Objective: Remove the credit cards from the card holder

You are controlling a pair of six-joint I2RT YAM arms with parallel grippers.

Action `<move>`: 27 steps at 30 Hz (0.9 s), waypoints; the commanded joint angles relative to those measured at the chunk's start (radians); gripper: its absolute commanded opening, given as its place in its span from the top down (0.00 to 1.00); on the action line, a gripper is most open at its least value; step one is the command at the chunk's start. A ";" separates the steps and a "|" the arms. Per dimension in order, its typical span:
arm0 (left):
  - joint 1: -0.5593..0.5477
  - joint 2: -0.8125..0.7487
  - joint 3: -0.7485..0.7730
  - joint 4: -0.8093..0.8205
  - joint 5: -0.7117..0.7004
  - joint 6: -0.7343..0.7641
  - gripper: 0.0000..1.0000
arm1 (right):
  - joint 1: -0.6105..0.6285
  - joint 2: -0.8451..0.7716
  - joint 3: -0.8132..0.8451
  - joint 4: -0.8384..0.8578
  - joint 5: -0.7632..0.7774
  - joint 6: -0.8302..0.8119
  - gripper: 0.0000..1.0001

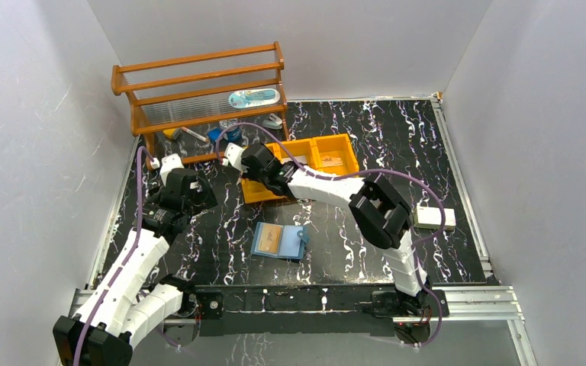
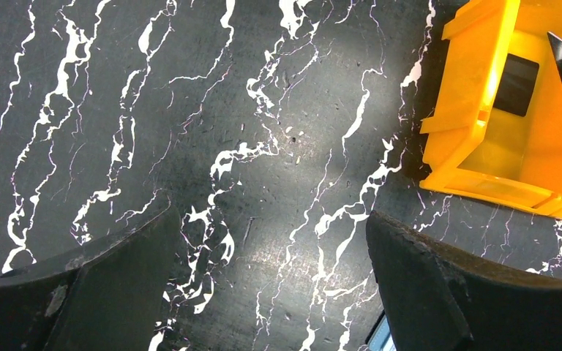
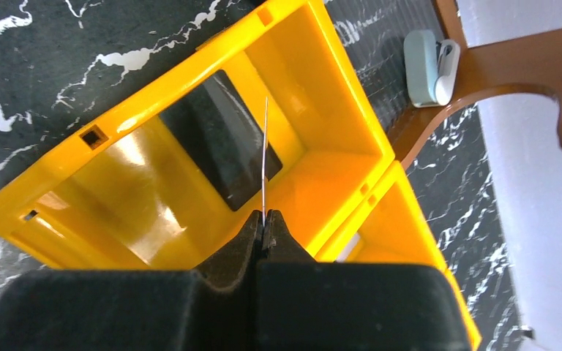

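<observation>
The light blue card holder (image 1: 290, 242) lies open on the table in front of the arms, with a tan-gold card (image 1: 269, 239) on its left half. My right gripper (image 3: 265, 219) is shut on a thin credit card (image 3: 265, 157), seen edge-on, held above the left compartment of the orange tray (image 3: 44, 194). A dark card (image 3: 223, 139) lies flat in that compartment and also shows in the left wrist view (image 2: 516, 84). My left gripper (image 2: 271, 216) is open and empty, low over bare table left of the tray (image 2: 461, 110); in the top view it (image 1: 192, 192) sits left of the right gripper (image 1: 248, 164).
A tan card (image 1: 333, 162) lies in the tray's right compartment. A wooden rack (image 1: 198, 91) with small items stands at the back left. A white box (image 1: 435, 218) lies at the right. A pale clip-like item (image 3: 426, 67) lies by the rack's leg.
</observation>
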 commanded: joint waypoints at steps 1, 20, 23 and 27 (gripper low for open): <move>0.002 -0.022 0.035 -0.013 -0.040 0.011 0.02 | -0.001 0.039 0.078 0.016 0.020 -0.136 1.00; 0.002 -0.085 0.089 -0.122 -0.237 -0.063 0.02 | -0.001 0.112 0.096 -0.029 -0.072 -0.193 0.76; 0.002 -0.086 0.089 -0.122 -0.236 -0.065 0.02 | -0.002 0.107 0.093 -0.034 -0.089 -0.192 0.70; 0.002 -0.086 0.090 -0.122 -0.233 -0.064 0.02 | -0.003 0.107 0.092 -0.031 -0.092 -0.191 0.65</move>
